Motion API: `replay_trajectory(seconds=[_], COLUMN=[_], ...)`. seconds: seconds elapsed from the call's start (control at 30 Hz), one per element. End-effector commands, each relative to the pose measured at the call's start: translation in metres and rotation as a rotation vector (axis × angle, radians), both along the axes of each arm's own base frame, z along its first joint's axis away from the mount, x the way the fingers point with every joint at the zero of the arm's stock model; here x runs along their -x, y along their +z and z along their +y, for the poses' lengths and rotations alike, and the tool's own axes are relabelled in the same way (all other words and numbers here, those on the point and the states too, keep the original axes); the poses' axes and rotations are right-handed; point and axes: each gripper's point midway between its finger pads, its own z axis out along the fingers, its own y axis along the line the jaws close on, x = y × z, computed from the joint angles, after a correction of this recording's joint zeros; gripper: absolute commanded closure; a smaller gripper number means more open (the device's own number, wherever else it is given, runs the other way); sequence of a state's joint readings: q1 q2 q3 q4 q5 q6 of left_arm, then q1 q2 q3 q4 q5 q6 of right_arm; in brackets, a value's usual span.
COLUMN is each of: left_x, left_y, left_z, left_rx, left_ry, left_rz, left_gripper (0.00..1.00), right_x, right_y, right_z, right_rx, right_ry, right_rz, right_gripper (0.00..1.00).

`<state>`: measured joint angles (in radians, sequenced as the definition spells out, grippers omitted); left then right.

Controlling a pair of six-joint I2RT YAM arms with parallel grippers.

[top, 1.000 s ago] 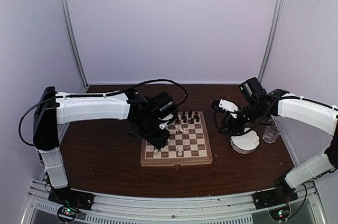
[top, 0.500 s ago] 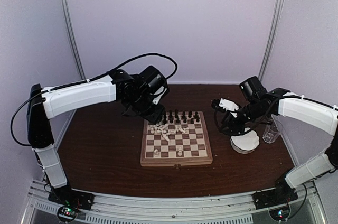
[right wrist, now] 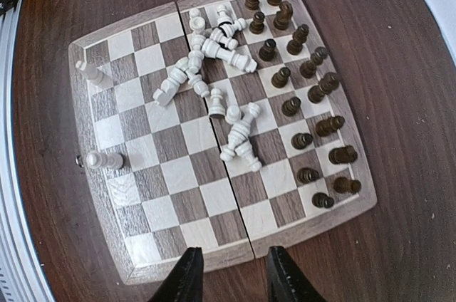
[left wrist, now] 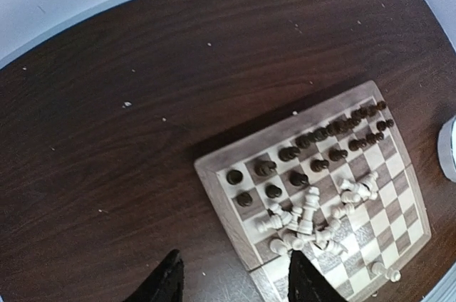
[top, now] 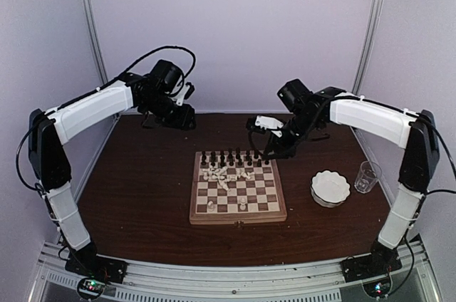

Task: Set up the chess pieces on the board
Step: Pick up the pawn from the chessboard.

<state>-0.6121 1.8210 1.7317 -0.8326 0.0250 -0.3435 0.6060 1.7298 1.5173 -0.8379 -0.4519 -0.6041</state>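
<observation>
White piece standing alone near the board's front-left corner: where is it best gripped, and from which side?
Probably take the white piece at its narrow upper body, coming straight down from above: it seems to stand upright, with nothing close around it.

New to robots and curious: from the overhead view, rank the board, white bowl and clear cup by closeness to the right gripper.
1. board, just below the right gripper
2. white bowl, right of the board
3. clear cup, farthest right

The board (right wrist: pixel 178 206) lies on the worktop (right wrist: pixel 399 102). Dark pieces (right wrist: pixel 290 106) stand in two rows along its right edge; white pieces (right wrist: pixel 235 131) lie toppled mid-board. The right pincer (right wrist: pixel 229 273) hangs parted and empty by its lower edge.
</observation>
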Motion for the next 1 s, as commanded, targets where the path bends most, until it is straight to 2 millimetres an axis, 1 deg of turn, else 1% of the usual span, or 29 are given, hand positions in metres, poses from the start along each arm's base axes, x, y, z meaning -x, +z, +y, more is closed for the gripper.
replay_trajectory(seconds=[0.0, 0.03, 0.07, 0.2, 0.27, 0.37, 0.47, 0.6, 0.8, 0.97], left_x=[-0.022, -0.024, -0.023, -0.012, -0.01, -0.009, -0.006, -0.005, -0.003, -0.003], left_y=[0.007, 0.005, 0.002, -0.01, -0.007, 0.005, 0.01, 0.016, 0.021, 0.018], left_z=[0.014, 0.019, 0.023, 0.038, 0.04, 0.039, 0.04, 0.042, 0.042, 0.041], left_rx=[0.049, 0.057, 0.064, 0.027, 0.028, 0.063, 0.084, 0.092, 0.1, 0.104], left_ry=[0.022, 0.044, 0.052, 0.062, 0.062, 0.063, 0.067, 0.065, 0.063, 0.06], left_rz=[-0.062, -0.071, -0.075, -0.083, -0.09, -0.097, -0.097, -0.106, -0.114, -0.104], left_gripper=[0.5, 0.5, 0.5, 0.5, 0.5, 0.5, 0.5, 0.5, 0.5, 0.5], right_x=[-0.009, -0.012, -0.013, -0.016, -0.017, -0.021, -0.024, -0.025, -0.028, -0.032], right_y=[-0.016, -0.02, -0.026, -0.043, -0.051, -0.065, -0.079, -0.088, -0.093, -0.096], right_z=[0.023, 0.029, 0.036, 0.057, 0.065, 0.073, 0.076, 0.077, 0.078, 0.079], right_rx=[0.077, 0.088, 0.105, 0.174, 0.21, 0.254, 0.284, 0.303, 0.308, 0.313], right_ry=[0.0, -0.001, 0.0, 0.008, 0.01, 0.001, -0.02, -0.034, -0.051, -0.062], right_rz=[0.06, 0.07, 0.081, 0.068, 0.074, 0.094, 0.116, 0.126, 0.126, 0.12], right_gripper=[0.7, 0.72, 0.72, 0.72, 0.72, 0.71, 0.7, 0.67, 0.67, 0.67])
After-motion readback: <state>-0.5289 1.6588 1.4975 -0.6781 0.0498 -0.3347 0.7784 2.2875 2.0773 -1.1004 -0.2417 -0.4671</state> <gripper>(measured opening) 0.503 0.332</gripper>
